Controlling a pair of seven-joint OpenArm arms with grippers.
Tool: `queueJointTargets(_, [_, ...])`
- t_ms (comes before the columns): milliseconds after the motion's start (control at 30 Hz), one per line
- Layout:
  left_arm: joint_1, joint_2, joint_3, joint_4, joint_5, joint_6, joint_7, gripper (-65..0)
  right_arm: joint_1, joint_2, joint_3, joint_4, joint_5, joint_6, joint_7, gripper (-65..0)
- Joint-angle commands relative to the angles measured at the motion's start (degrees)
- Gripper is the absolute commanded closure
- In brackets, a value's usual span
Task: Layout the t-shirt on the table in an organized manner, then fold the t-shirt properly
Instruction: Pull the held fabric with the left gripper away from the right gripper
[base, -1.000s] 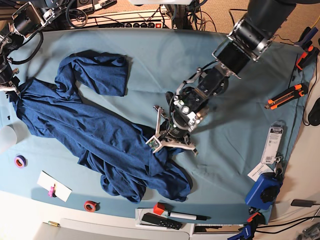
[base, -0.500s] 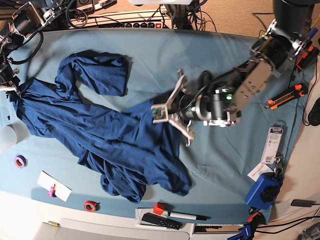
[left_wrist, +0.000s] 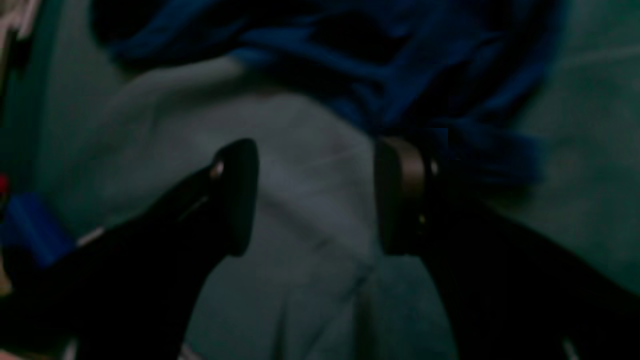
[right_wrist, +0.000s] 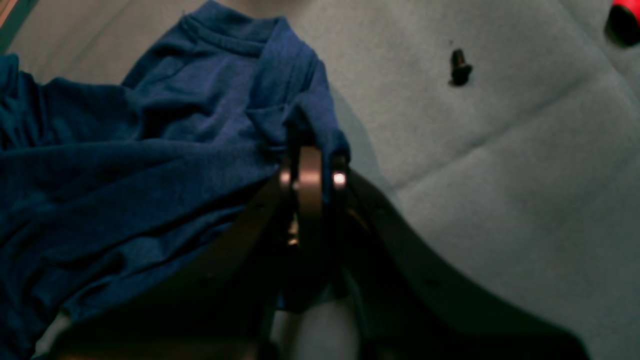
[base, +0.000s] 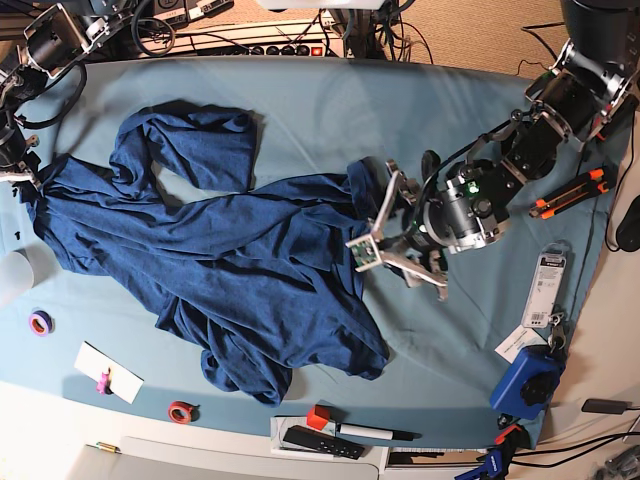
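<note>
Back edge: tangled black cables (base: 290, 30) behind the surface.
Floor: possibly tan carpet (base: 460, 30), partly seen.

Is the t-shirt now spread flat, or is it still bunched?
Still bunched. The t-shirt lies twisted diagonally over the table, with deep creases, one sleeve folded over and a heaped lower end.

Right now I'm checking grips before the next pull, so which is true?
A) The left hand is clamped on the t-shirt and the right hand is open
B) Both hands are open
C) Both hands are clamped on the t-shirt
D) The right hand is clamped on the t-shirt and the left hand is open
D: the right hand pinches a fold of the t-shirt, while the left hand shows bare table between its spread fingers.
</note>
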Motion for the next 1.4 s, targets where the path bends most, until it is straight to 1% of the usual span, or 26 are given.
queueJointTargets(0, [-0.17, -0.07, -0.44, 0.9, -0.66, 0.37, -1.42, -36.6, 0.66, 1.73, 0.15, 1.01, 0.81, 0.39, 1.07, 0.0])
queueJointTargets(67, [1.92, 0.28, -0.44, 0.94, -3.08, 0.26, -1.55, -36.5, 0.66, 1.7, 0.15, 1.01, 0.81, 0.42, 0.98, 0.0])
queueJointTargets(133, [4.87, 1.18, -0.44, 0.94, -4.66, -0.59, -1.57, -36.5, 0.66, 1.73, 0.15, 1.01, 0.79, 0.42, 0.9, 0.0])
queueJointTargets(200, [8.02, 2.67, -0.44, 0.94, -4.31, -0.5, -1.7, -36.5, 0.66, 1.7, 0.15, 1.01, 0.79, 0.42, 0.9, 0.0])
queueJointTargets(233, [9.42, 3.5, -0.44, 0.94, -3.1, -0.04, -2.19, -36.5, 0.68, 1.73, 0.15, 1.01, 0.85, 0.42, 0.9, 0.0])
queueJointTargets(267, [10.75, 4.52, -0.44, 0.94, -0.35, 1.51, -2.69, -36.5, 0.66, 1.7, 0.15, 1.01, 0.85, 0.42, 0.9, 0.0])
queueJointTargets(400, [14.25, 8.2, -0.44, 0.94, 13.75, 11.5, -3.96, -36.5, 0.68, 1.7, 0.15, 1.01, 1.22, 0.42, 0.87, 0.0])
queueJointTargets(467, [15.08, 9.86, -0.44, 0.92, 18.93, 16.13, -3.89, -36.5, 0.68, 1.7, 0.15, 1.01, 1.25, 0.42, 0.87, 0.0])
queueJointTargets(533, [15.56, 11.5, -0.44, 0.92, 22.43, 19.12, -3.61, -36.5, 0.68, 1.7, 0.15, 1.01, 1.25, 0.42, 0.87, 0.0])
queueJointTargets(567, [15.69, 12.35, -0.44, 0.92, 23.56, 19.67, -3.15, -36.5, 0.66, 1.7, 0.15, 1.01, 1.22, 0.39, 0.87, 0.0])
queueJointTargets(733, [16.04, 17.07, -0.42, 0.92, 23.61, 20.04, -0.11, -36.5, 0.66, 1.68, 0.15, 1.01, 1.73, 0.39, 0.81, 0.0])
queueJointTargets(833, [16.72, 19.98, -0.44, 0.92, 23.5, 20.04, -0.04, -36.4, 0.68, 1.68, 0.15, 1.01, 2.27, 0.39, 0.81, 0.0])
queueJointTargets(933, [17.18, 21.9, -0.42, 0.92, 24.24, 20.06, -0.04, -36.4, 0.66, 1.68, 0.15, 1.01, 2.25, 0.42, 0.76, 0.0])
queueJointTargets(967, [17.29, 22.12, -0.44, 0.92, 25.29, 20.48, -0.15, -36.4, 0.66, 1.7, 0.15, 1.01, 2.25, 0.42, 0.66, 0.0])
queueJointTargets(1100, [17.44, 21.79, -0.44, 0.87, 31.95, 24.68, -0.39, -34.3, 0.66, 1.7, 0.15, 1.01, 2.29, 0.39, 0.46, 0.0])
queueJointTargets(1167, [17.44, 21.44, -0.44, 0.87, 34.32, 26.01, -0.5, -34.3, 0.66, 1.7, 0.15, 1.01, 2.64, 0.42, 0.44, 0.0])
queueJointTargets(1233, [17.44, 21.16, -0.44, 0.87, 34.64, 26.71, -0.46, -34.3, 0.66, 1.7, 0.15, 1.01, 3.69, 0.42, 0.07, 0.0])
queueJointTargets(1367, [19.08, 21.14, -0.44, 0.85, 34.64, 26.71, -1.22, -34.3, 0.66, 1.7, 0.15, 1.01, 4.22, 0.42, -0.39, 0.0])
